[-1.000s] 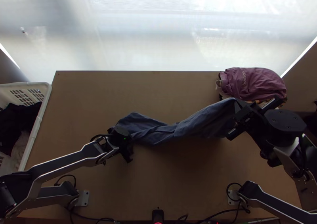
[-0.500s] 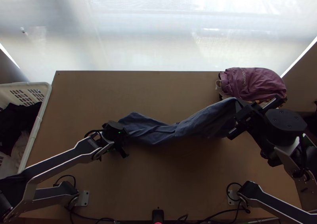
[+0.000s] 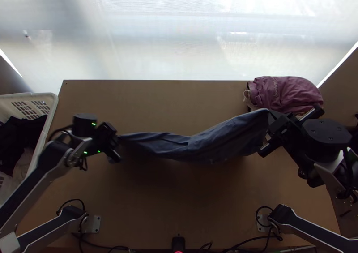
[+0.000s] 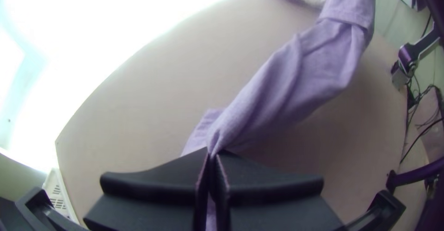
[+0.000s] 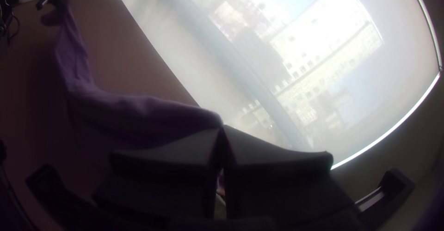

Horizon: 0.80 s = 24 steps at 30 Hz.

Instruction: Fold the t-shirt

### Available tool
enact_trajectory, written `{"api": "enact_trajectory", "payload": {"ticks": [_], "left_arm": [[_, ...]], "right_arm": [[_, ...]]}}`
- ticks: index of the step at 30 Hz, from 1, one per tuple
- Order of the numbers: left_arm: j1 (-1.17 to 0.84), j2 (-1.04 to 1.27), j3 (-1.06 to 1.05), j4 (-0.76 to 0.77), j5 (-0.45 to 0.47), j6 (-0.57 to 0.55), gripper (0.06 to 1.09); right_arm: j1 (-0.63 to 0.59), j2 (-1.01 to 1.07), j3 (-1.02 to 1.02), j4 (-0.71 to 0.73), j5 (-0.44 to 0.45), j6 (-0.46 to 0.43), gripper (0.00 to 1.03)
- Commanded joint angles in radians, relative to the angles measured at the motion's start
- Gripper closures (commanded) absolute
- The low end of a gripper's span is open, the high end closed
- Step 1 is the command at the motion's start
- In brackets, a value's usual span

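The blue-grey t-shirt (image 3: pixel 197 146) hangs bunched lengthwise between both grippers, sagging in its middle. My left gripper (image 3: pixel 117 141), at the table's left part, is shut on one end of it. In the left wrist view the fingers of my left gripper (image 4: pixel 212 153) pinch the shirt (image 4: pixel 296 78), which looks lilac there, and a small flap lies beyond the tips. At the right, my right gripper (image 3: pixel 268 130) holds the other end. In the right wrist view my right gripper (image 5: pixel 222 128) is shut on a corner of the cloth (image 5: pixel 138 115).
A folded pinkish-purple garment (image 3: pixel 284 94) lies at the table's far right corner, close to the right gripper. A white basket (image 3: pixel 44 134) with dark and pale cloth inside stands at the left edge. Bare table (image 3: pixel 179 203) stretches in front of the shirt.
My left gripper has moved left and turned, drawing its end of the shirt out longer and straighter. The right gripper has barely moved, still holding its end.
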Motion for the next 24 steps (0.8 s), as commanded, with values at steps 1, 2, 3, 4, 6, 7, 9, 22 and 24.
{"api": "enact_trajectory", "payload": {"ticks": [1, 2, 3, 4, 6, 7, 9, 22, 24], "left_arm": [[0.249, -0.063, 0.283, -0.273, 0.161, 0.03, 1.03], [0.264, -0.063, 0.329, -0.307, 0.168, 0.035, 1.03], [0.273, -0.065, 0.373, -0.333, 0.169, 0.035, 1.03], [0.281, -0.068, 0.421, -0.356, 0.171, 0.035, 1.03], [0.291, -0.07, 0.519, -0.395, 0.172, 0.03, 1.03], [0.293, -0.067, 0.565, -0.415, 0.172, 0.03, 1.03], [0.295, -0.054, 0.646, -0.465, 0.172, 0.027, 1.03], [0.193, -0.188, 0.034, -0.235, 0.186, 0.062, 1.02], [0.163, -0.197, -0.047, -0.224, 0.184, 0.062, 1.02]], "right_arm": [[-0.015, 0.018, 0.049, -0.043, -0.001, 0.01, 1.0], [-0.023, 0.016, 0.052, -0.043, -0.001, 0.013, 1.0], [-0.032, 0.015, 0.06, -0.043, -0.001, 0.016, 1.0], [-0.04, 0.012, 0.072, -0.043, -0.001, 0.026, 1.0], [-0.05, 0.001, 0.103, -0.037, 0.001, 0.029, 1.0], [-0.06, -0.004, 0.119, -0.037, 0.001, 0.031, 1.0], [-0.078, -0.01, 0.145, -0.053, -0.001, 0.037, 1.0], [-0.066, -0.199, -0.204, -0.1, -0.03, 0.074, 1.0], [-0.058, -0.222, -0.299, -0.14, -0.049, 0.079, 1.0]]}}
